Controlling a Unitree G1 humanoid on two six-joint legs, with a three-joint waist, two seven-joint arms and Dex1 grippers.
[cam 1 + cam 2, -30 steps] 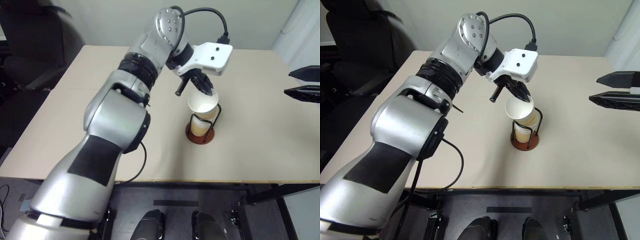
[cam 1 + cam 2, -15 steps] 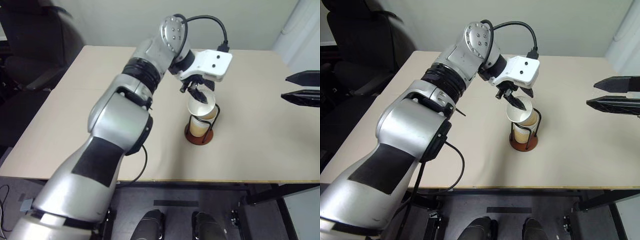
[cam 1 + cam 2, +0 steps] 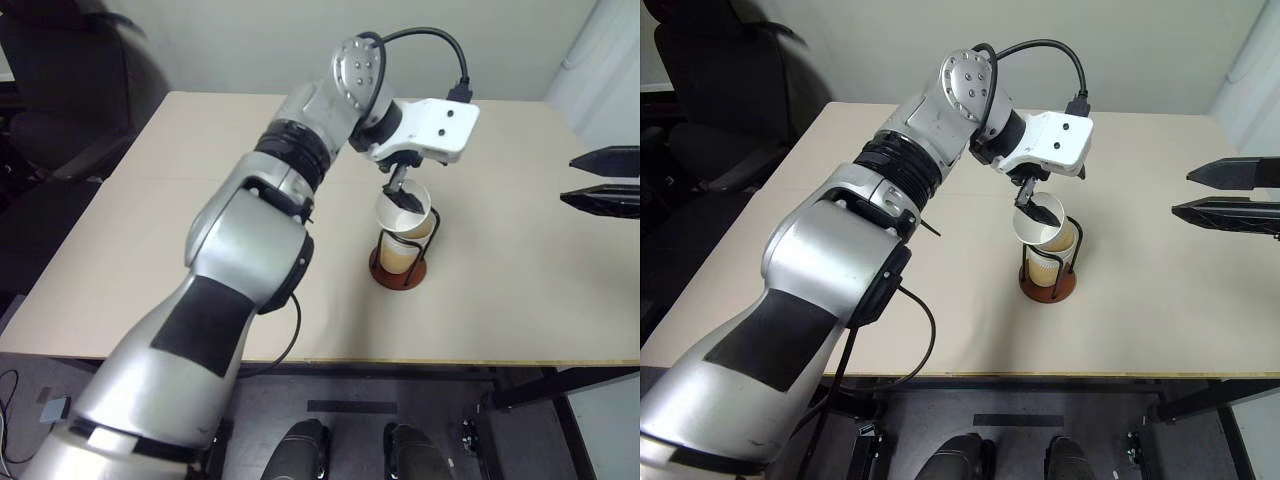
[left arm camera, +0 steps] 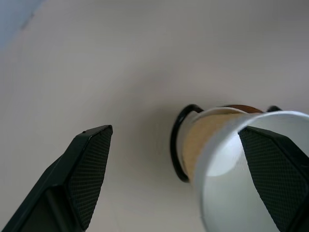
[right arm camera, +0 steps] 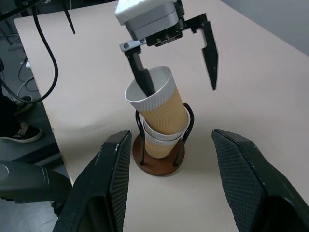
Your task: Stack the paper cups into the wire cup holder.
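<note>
Spread wide, the left gripper (image 3: 405,195) is seen from the head views just above the wire cup holder (image 3: 401,268), one finger dipping inside the top paper cup (image 3: 405,210), which leans in the holder; nothing is pinched. Well to the right of the holder, the right gripper (image 3: 1230,193) is held apart and empty.

From the left wrist, the cup's white rim (image 4: 241,164) is shown beside one finger.

From the right wrist, two stacked cups (image 5: 161,121) are seen within the holder's loop on the table (image 5: 270,96).

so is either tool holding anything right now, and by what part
Nothing is held. The left tool is open, one finger inside the top cup in the holder, the other outside; the right tool is open too.
</note>
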